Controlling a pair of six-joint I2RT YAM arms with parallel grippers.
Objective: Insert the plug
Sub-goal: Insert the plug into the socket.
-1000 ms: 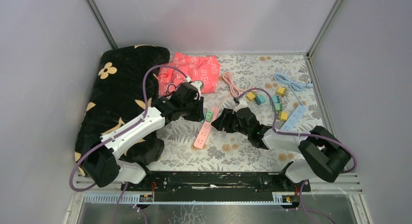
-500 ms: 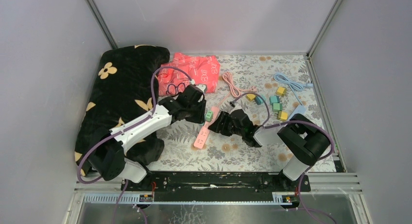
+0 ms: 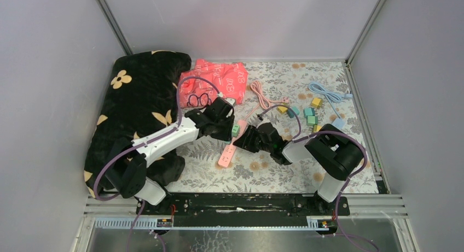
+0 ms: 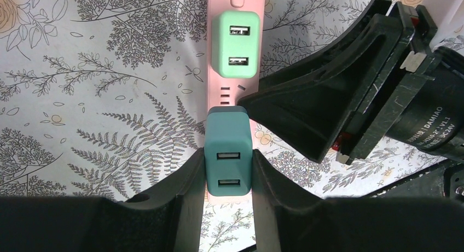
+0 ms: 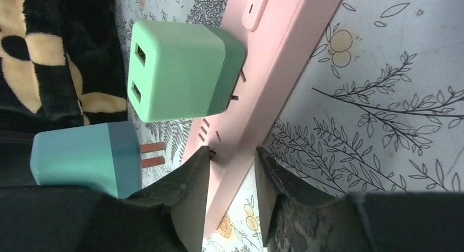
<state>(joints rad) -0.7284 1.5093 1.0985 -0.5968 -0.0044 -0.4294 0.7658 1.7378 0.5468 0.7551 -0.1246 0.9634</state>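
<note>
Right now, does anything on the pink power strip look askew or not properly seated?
No. The light green USB charger on the pink power strip seems pushed fully home: the right wrist view shows no gap between it and the strip.

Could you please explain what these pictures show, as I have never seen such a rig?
Two robot arms stand at the near edge of a table. One picture looks down from above; the other two come from a camera on each wrist. On the table lie a pink strip with a green plug in it, a black blanket, a red bag, a blue cable and spare plugs. The left gripper holds a teal plug, not yet inserted; the right gripper clasps the strip's sides.
</note>
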